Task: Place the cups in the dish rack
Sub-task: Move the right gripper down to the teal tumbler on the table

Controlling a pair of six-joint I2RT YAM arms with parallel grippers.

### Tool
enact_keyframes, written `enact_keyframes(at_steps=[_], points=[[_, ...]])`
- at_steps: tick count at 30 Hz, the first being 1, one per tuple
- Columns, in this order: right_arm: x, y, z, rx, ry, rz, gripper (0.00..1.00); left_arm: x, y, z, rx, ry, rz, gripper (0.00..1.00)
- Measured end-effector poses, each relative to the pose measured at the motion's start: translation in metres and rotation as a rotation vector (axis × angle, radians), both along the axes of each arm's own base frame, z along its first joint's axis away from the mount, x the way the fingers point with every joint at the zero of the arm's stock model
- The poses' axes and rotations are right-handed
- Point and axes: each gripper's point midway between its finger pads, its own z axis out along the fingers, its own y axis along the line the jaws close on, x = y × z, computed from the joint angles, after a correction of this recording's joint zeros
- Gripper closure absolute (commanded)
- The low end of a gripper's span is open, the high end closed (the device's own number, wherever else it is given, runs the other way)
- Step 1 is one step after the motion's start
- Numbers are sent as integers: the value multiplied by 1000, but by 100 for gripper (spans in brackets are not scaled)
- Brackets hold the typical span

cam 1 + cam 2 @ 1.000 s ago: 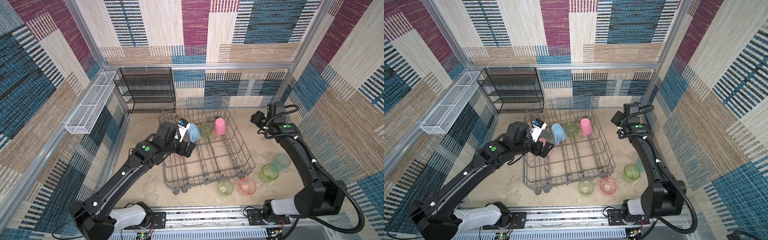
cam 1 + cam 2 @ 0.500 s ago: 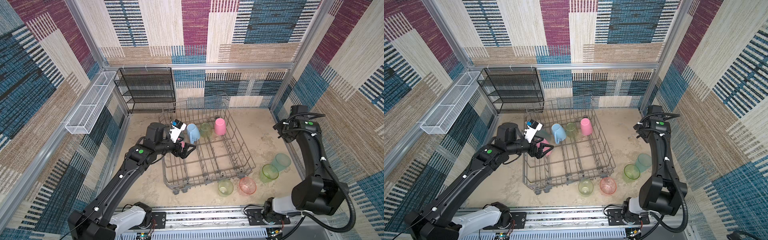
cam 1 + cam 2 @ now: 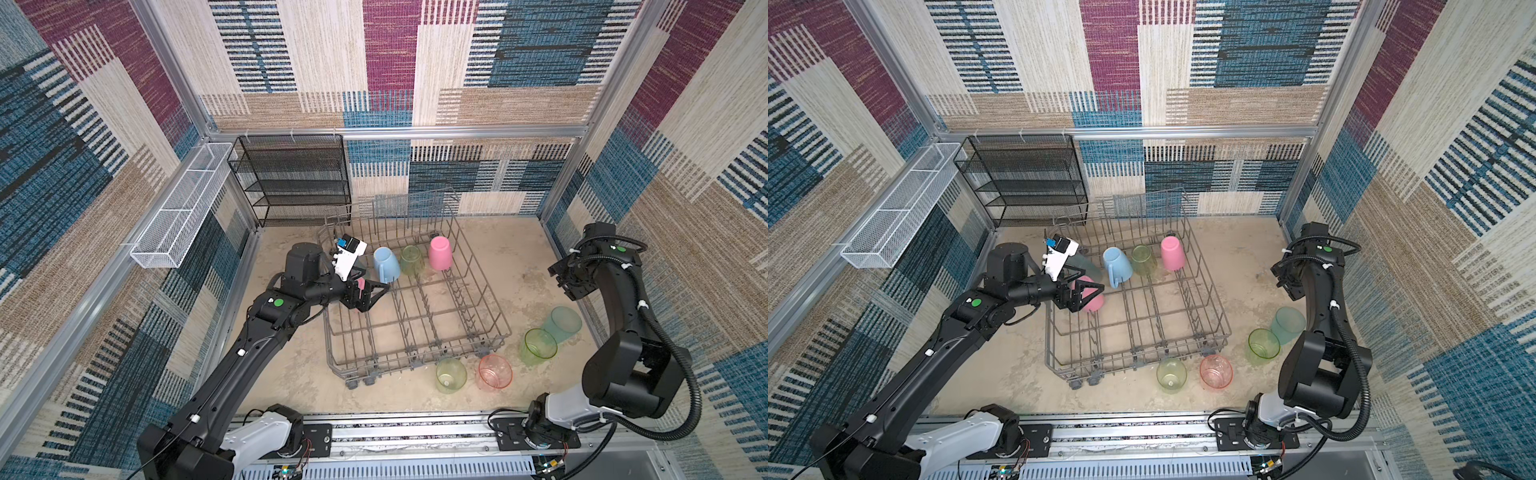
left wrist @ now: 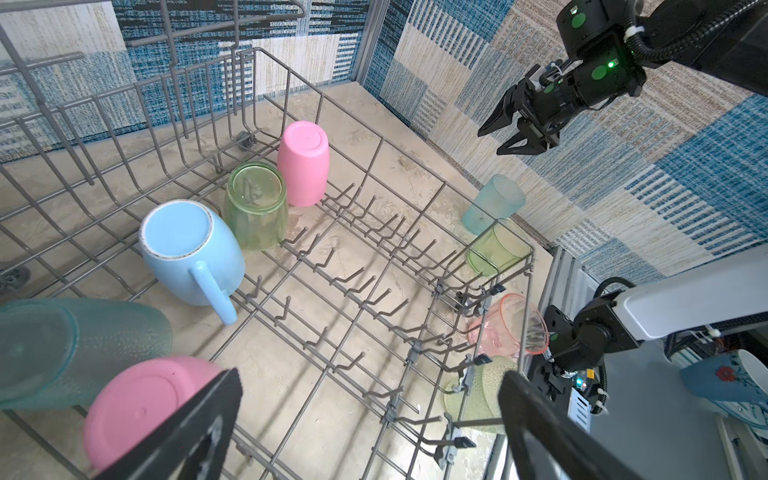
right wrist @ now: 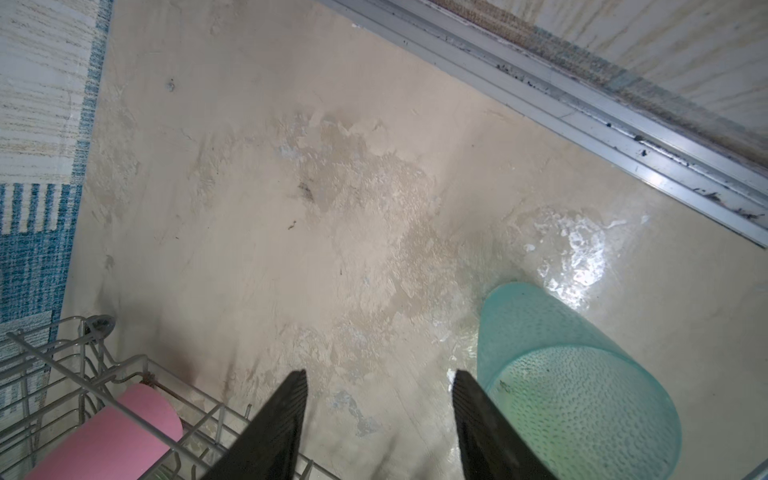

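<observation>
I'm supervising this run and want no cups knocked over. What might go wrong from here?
1. The left gripper hangs open right beside the pink cup leaning in the dish rack; one of its fingers could catch and tip that cup as the arm moves.
2. The teal cup on the table stands close by a green cup; the right gripper, open above the table, may knock the green one when reaching in.

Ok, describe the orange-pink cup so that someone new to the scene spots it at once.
Find the grey wire dish rack in the middle of the table. Outside its front right corner four cups sit in a curved row. Yours is the see-through orange-pink cup, between two yellow-green cups; the teal cup ends the row, so no neighbour shares its colour.
</observation>
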Motion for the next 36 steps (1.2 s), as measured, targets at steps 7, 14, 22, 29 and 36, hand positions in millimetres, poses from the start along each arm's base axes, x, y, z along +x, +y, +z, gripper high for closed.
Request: enact_keyframes(at_steps=[7,14,22,29,36], points=[[-14,4,-20,30,63,-18,42,1,1,0,-10,-1,8,0],[-26,9,-34,53,107,-30,42,-2,3,5,-19,-14,8,0],[-40,14,-44,63,138,-34,44,-3,2,5,-24,-9,3,0],[-45,16,-51,70,155,-35,50,-3,1,5,-30,-7,-2,0],[-46,16,-60,74,167,-35,66,-3,1,4,-31,-5,-2,1]])
